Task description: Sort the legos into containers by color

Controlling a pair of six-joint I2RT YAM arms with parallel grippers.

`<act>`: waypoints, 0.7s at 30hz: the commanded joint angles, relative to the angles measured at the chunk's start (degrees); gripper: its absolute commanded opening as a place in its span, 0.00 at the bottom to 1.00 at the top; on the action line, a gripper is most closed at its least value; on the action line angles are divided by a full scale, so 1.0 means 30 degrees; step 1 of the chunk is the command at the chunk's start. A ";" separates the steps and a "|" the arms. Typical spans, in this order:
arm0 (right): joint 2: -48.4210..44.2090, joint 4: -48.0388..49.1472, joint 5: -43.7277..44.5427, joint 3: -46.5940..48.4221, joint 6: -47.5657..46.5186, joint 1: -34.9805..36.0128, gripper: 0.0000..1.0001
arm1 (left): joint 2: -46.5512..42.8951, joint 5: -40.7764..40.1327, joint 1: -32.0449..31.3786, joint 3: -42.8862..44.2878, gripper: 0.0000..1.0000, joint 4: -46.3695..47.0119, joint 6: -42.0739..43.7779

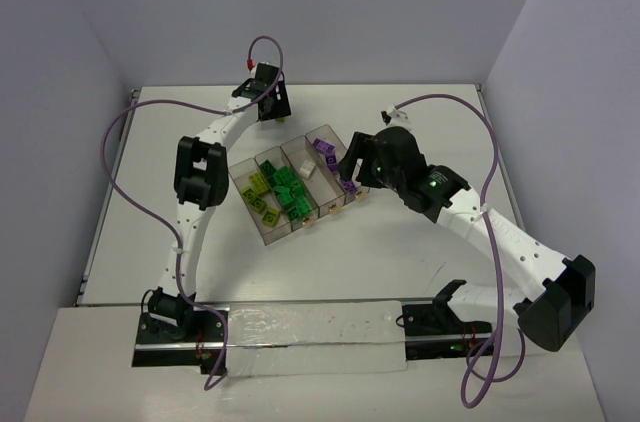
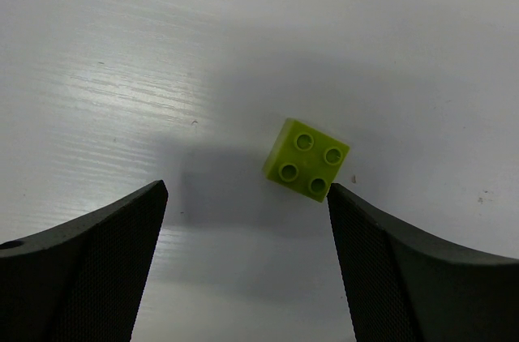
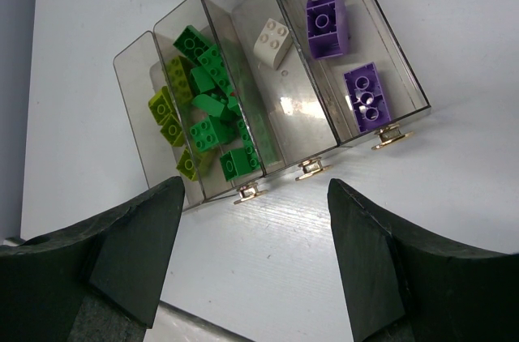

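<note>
We see a white table (image 1: 400, 272) with a clear smoky tray (image 3: 296, 107) of four compartments near its middle. From left to right they hold yellow-green legos (image 3: 166, 115), dark green legos (image 3: 211, 107), one white brick (image 3: 272, 42) and purple legos (image 3: 328, 14). One loose yellow-green brick (image 2: 306, 160) lies studs up on the bare table, beyond the middle of the tray's far side. The left gripper (image 2: 245, 196) hangs over it, jaws spread wide and holding nothing. The brick sits between the fingers, close to one of them and turned cornerwise to both. The right gripper (image 3: 255, 196) hovers by the tray's right side, likewise spread and empty. We judge the brick light, rigid and smooth-sided. We would turn the wrist and pinch two opposite flat walls squarely, never the corners.
</note>
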 commanded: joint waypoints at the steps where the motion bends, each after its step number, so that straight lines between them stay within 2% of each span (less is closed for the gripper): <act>1: -0.0159 0.0735 0.0081 0.0330 0.0183 0.0017 0.79 | 0.0173 -0.0283 0.0098 0.0841 0.88 -0.0102 -0.0149; 21: 0.0011 0.0821 -0.0065 0.0330 0.0257 -0.0011 0.79 | -0.1014 -0.1063 0.0560 -0.0695 0.88 -0.0223 -0.1050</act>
